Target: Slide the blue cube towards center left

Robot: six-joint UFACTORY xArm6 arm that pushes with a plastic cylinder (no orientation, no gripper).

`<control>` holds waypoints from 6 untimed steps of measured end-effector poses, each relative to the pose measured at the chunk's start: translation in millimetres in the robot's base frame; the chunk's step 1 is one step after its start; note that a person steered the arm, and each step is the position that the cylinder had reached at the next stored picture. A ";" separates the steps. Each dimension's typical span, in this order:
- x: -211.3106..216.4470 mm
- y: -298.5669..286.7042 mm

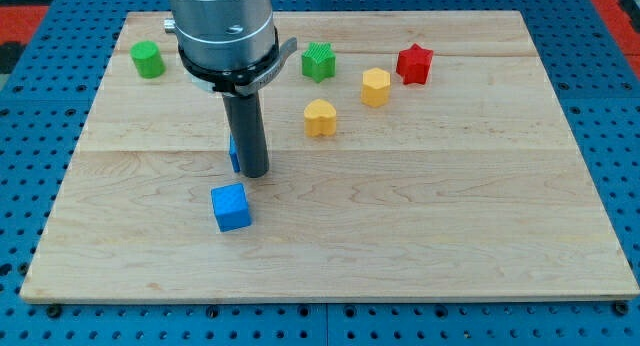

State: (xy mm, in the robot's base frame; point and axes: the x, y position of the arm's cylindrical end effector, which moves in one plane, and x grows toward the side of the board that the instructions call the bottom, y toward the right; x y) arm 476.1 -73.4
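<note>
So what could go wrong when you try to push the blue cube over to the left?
My tip sits just above the blue cube and a little to the view's right, not squarely beside it. A push from there might glance off a corner, so the cube could spin or slip toward the view's bottom edge. Also, another blue block hides right behind my rod, so I might drag that one along by mistake.
</note>
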 end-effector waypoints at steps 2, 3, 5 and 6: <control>78.3 39.4; 42.2 -60.2; 15.3 -114.0; 24.8 -173.5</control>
